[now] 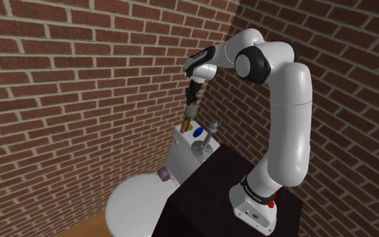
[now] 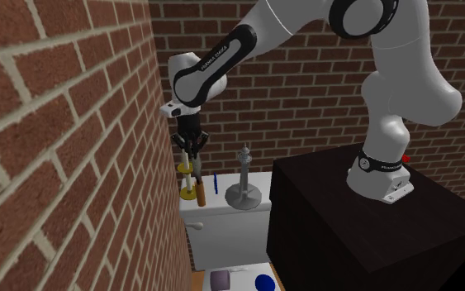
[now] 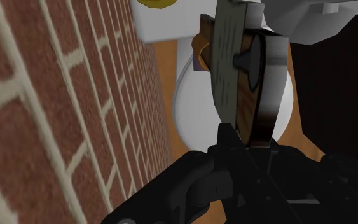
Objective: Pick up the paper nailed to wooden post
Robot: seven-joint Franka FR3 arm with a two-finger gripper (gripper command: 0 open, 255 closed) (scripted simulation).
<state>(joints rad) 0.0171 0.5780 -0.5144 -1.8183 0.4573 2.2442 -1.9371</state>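
The wooden post with its nailed paper is apparently pinched in the tool, hung upright directly below it, above the toilet tank's end nearest the side wall.

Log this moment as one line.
gripper | shut on wooden post with paper | above toilet tank | brick wall alongside

Soft, even light fills all views. In the shoulder view the left brick wall is brighter than the right wall. The white arm carries gentle grey shading. The black stand and the claw swallow detail beside the pale paper the claw clasps.
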